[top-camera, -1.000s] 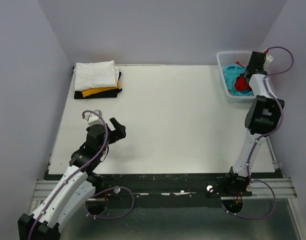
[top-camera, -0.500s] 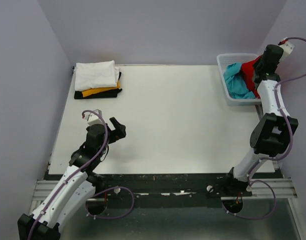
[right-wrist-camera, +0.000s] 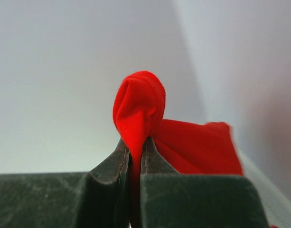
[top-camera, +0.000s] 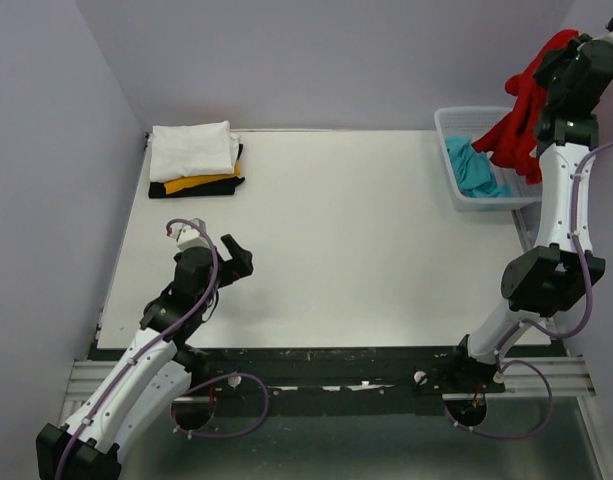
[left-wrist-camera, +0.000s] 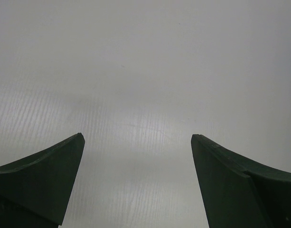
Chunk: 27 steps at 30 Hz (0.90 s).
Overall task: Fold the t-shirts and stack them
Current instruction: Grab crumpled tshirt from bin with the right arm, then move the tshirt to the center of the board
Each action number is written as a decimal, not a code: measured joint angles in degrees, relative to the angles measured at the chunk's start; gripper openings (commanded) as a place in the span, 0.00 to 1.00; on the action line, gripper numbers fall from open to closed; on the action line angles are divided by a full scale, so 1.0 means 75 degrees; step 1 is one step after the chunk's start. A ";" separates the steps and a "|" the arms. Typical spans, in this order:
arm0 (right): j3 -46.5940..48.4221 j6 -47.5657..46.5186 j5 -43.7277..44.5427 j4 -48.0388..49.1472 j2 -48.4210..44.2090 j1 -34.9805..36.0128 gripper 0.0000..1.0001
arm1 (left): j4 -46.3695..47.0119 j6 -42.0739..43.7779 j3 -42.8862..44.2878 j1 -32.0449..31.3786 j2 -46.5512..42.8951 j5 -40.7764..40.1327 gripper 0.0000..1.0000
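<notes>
My right gripper is raised high above the white lattice basket and is shut on the red t-shirt, which hangs down from it over the basket. In the right wrist view the red cloth is pinched between the closed fingers. The turquoise t-shirt lies in the basket. A folded stack with a white tee on yellow-orange and black ones sits at the far left corner. My left gripper is open and empty over bare table, as the left wrist view shows.
The white table lies between the stack and the basket. Lavender walls close in the left, back and right sides. My right arm stands tall along the right wall.
My right gripper has risen from inside the basket to high above it, pulling the red t-shirt up and out. The left arm has hardly moved.
</notes>
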 measured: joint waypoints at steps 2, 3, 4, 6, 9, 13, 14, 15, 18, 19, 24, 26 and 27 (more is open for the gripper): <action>0.0545 0.0213 -0.0868 -0.0254 -0.0003 -0.0006 0.01 | -0.0003 0.0003 0.0003 0.0000 0.0041 0.0003 0.99; 0.0898 0.0402 -0.1463 -0.0370 -0.0006 0.0006 0.01 | 0.0000 0.0003 0.0006 0.0000 0.0055 0.0003 0.99; 0.1122 0.0513 -0.1845 -0.0402 -0.0035 0.0050 0.01 | 0.0000 0.0003 0.0006 0.0000 0.0055 0.0003 0.99; 0.1483 0.0662 -0.2570 -0.0460 -0.0192 0.0315 0.01 | 0.0003 0.0003 0.0015 0.0000 0.0052 0.0012 0.98; 0.1641 0.0635 -0.3235 -0.0705 -0.0600 0.1402 0.01 | 0.0003 0.0003 0.0015 0.0000 0.0012 0.0052 0.99; 0.1209 0.0825 -0.4033 -0.0670 -0.1087 0.3083 0.01 | -0.0020 -0.0003 0.0015 0.0000 -0.0169 0.0131 0.98; 0.0979 0.0889 -0.4194 -0.0635 -0.1218 0.3401 0.01 | -0.0032 -0.0006 0.0015 0.0000 -0.0251 0.0160 0.99; 0.0775 0.0956 -0.4310 -0.0635 -0.1320 0.3660 0.01 | -0.0058 -0.0017 0.0015 0.0000 -0.0344 0.0210 0.98; 0.0137 0.1110 -0.4500 -0.0519 -0.1478 0.4497 0.01 | -0.0184 -0.0119 0.0058 0.0000 -0.0621 0.0300 0.98; -0.0198 0.1169 -0.4529 -0.0382 -0.1533 0.4774 0.01 | -0.0254 -0.0181 0.0102 0.0000 -0.0705 0.0309 0.99; -0.2693 0.1437 -0.4526 0.0358 -0.1894 0.5869 0.05 | -0.0822 -0.0615 0.0379 0.0000 -0.1070 0.0321 0.99; -0.4068 0.1603 -0.4124 0.0676 -0.2145 0.5936 0.06 | -0.1215 -0.0866 0.0478 0.0000 -0.1218 0.0321 0.99; -0.4768 0.1711 -0.3768 0.0787 -0.2276 0.5916 0.09 | -0.1349 -0.0950 0.0493 0.0000 -0.1285 0.0326 0.99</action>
